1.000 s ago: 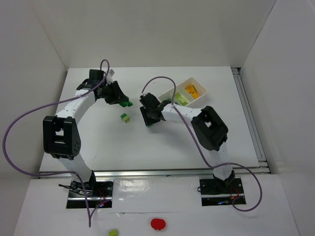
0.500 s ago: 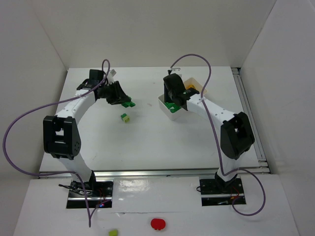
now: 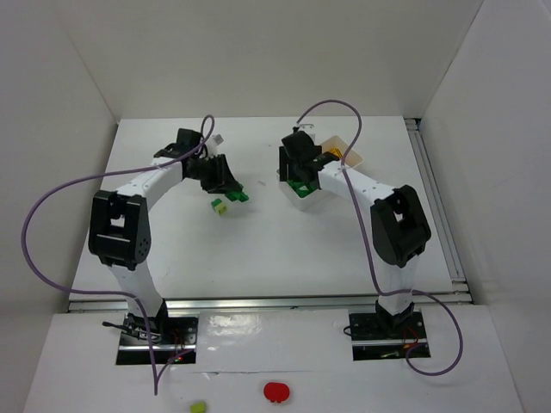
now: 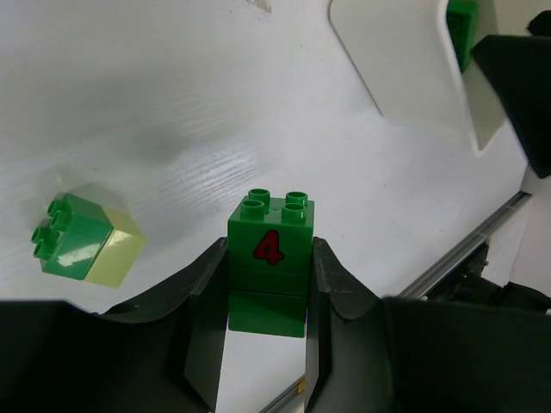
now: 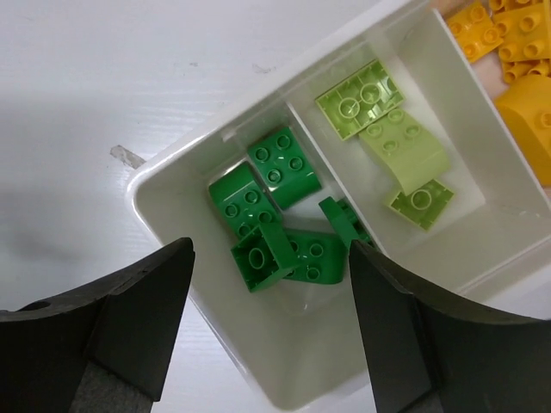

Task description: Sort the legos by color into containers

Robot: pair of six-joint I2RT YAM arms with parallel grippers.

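Inspection found your left tool [image 4: 269, 275] clamped on a dark green studded plastic brick marked with a red 4 [image 4: 269, 249], over the white desk [image 4: 172, 103]. A loose dark-green-on-lime stacked brick [image 4: 82, 241] lay on the desk nearby. Your right tool [image 5: 269, 258] stood wide and empty over the white three-compartment plastic tray [image 5: 164, 206], above its end compartment of dark green bricks [image 5: 274, 168]. Pale lime bricks [image 5: 379, 129] lay in the middle compartment and orange-yellow bricks [image 5: 508, 34] in the far one.
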